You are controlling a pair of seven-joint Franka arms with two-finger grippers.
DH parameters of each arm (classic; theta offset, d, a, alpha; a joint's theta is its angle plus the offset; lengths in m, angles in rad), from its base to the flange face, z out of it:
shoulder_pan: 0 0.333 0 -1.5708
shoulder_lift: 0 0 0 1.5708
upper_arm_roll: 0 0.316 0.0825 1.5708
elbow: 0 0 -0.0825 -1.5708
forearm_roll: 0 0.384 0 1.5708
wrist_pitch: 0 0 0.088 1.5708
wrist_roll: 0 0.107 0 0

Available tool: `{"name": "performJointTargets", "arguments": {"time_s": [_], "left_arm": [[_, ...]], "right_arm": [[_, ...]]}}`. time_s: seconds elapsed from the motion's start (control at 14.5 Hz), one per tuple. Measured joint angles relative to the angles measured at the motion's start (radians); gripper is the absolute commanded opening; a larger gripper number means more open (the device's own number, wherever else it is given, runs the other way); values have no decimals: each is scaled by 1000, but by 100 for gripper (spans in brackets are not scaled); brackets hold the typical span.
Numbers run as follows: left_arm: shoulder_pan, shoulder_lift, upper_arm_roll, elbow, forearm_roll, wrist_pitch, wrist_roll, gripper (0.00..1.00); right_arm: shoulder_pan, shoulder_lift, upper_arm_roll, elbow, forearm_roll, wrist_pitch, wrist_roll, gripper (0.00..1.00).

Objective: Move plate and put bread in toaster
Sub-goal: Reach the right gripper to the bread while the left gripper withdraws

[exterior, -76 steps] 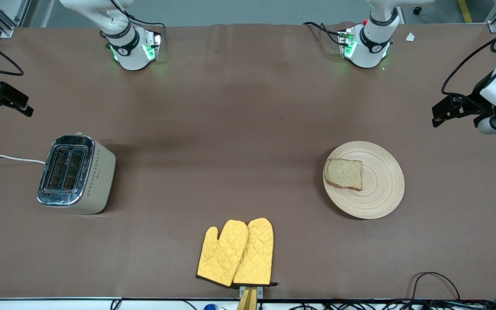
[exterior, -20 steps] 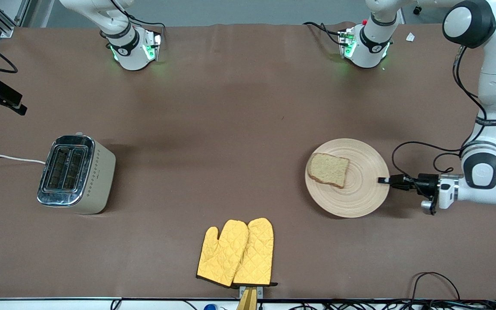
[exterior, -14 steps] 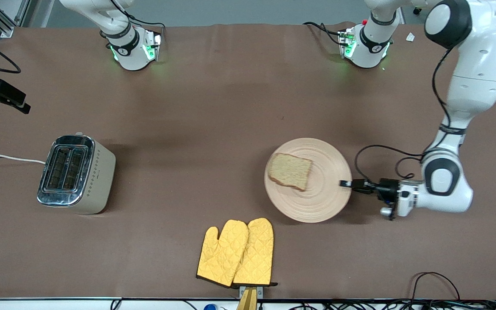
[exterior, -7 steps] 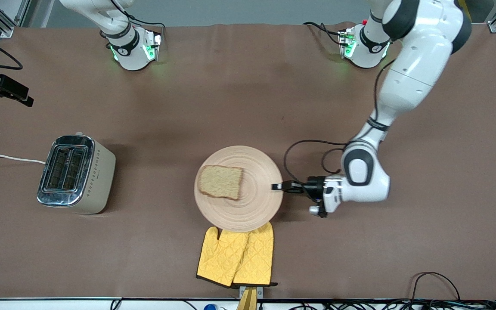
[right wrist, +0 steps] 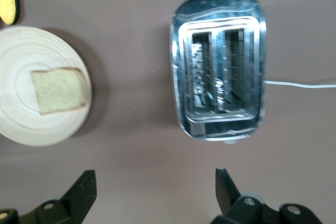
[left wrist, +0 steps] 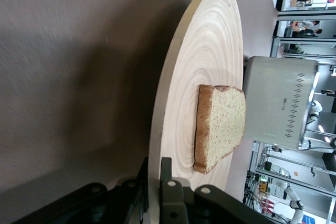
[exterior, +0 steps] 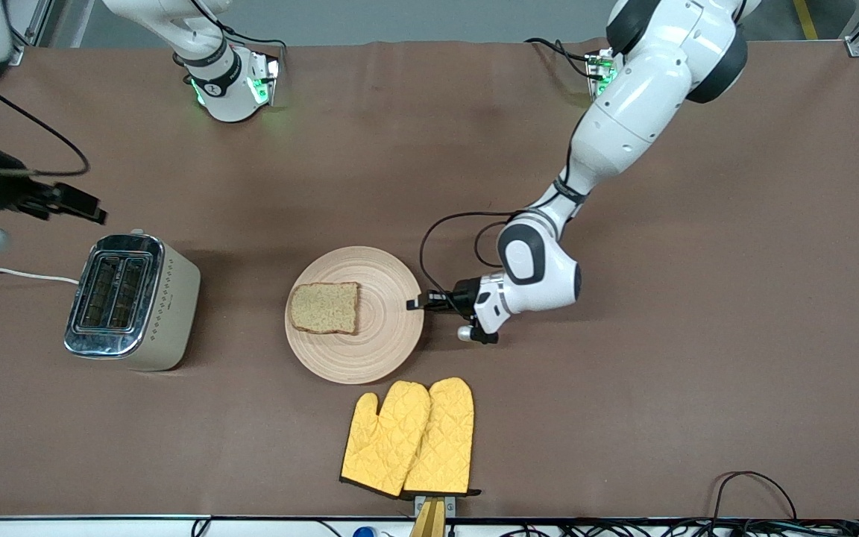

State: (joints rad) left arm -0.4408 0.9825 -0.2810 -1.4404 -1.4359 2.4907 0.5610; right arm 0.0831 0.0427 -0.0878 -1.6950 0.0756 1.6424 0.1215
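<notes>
The round beige plate (exterior: 388,332) lies mid-table with the brown bread (exterior: 323,307) flat on it, on the toaster's side. My left gripper (exterior: 414,303) is shut on the plate's rim at the edge toward the left arm's end; in the left wrist view its fingers (left wrist: 167,170) pinch the rim of the plate (left wrist: 210,66), with the bread (left wrist: 223,124) and toaster (left wrist: 278,103) past it. The cream and chrome toaster (exterior: 131,300) stands toward the right arm's end. My right gripper (exterior: 94,215) hangs open over the table beside the toaster (right wrist: 218,66), nothing between its fingers (right wrist: 155,184).
A pair of yellow oven mitts (exterior: 408,436) lies near the front edge, just nearer the front camera than the plate. The toaster's white cord (exterior: 12,274) runs off the table's end. The left arm's cable loops above the table beside the plate.
The left gripper has carried the plate with the bread toward the toaster and off the mitts' tips. The right gripper has moved in closer to the toaster.
</notes>
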Motion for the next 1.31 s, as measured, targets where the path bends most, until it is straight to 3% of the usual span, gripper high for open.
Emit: {"name": "performJointTargets", "arguments": {"time_s": [0.07,0.14,0.28,0.55,0.76,1.1,1.31], "left_arm": [[-10,9,0,12,-16,0,1,5],[-16,14,0,20,-20,2,-1,21],[-16,16,1,26,-20,2,-16,97],[5,14,16,45,-15,2,-31,100],[70,-2,23,44,64,1,-46,100],[222,-139,24,-44,406,-26,-189,100],[341,-262,25,-110,633,-151,-251,100]], "right_arm": [[28,19,2,-12,0,34,31,100],[54,38,4,-25,0,73,53,100],[85,75,6,-62,6,169,84,100],[136,123,7,-179,33,380,168,100],[199,164,8,-206,35,461,292,100],[262,262,9,-210,35,588,365,100],[269,306,9,-212,36,638,369,100]]}}
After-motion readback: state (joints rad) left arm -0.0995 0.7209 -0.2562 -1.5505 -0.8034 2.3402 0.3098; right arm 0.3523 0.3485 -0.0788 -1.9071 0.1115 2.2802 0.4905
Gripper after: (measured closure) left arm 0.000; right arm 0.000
